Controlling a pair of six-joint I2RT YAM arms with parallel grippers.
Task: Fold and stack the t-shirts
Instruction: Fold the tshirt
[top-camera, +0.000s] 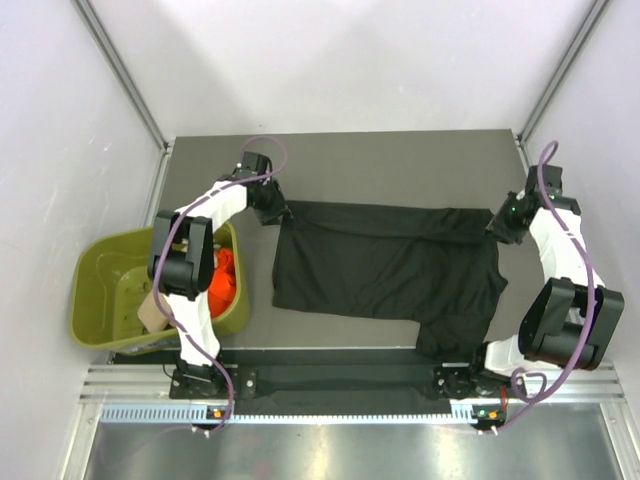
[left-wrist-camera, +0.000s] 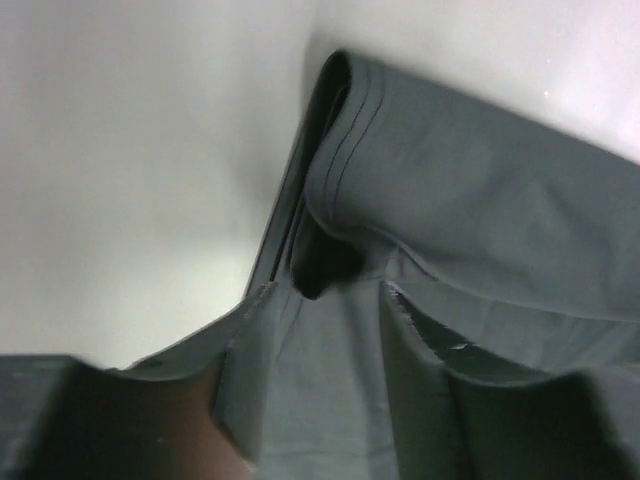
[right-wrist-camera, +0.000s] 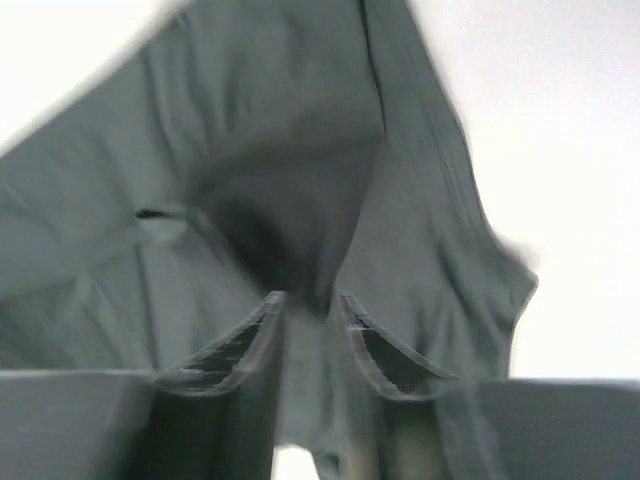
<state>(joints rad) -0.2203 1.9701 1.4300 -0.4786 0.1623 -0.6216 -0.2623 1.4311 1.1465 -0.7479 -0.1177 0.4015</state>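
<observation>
Black t-shirt lies spread across the middle of the table, and its upper edge appears doubled over into a band running from upper left to upper right. It looks like thin, limp cloth: light, and likely to sag and wrinkle wherever it is unsupported. It is best taken at corners or hems, both ends of an edge at once. An orange-red t-shirt sits bunched in the olive tub at the left.

The left hand is low at the shirt's upper-left corner, fingers apart with cloth lying loose between them. The right hand is at the upper-right corner, fingers nearly together around a fold. Whether it pinches, I cannot tell. Both arms reach forward with elbows bent outward.
</observation>
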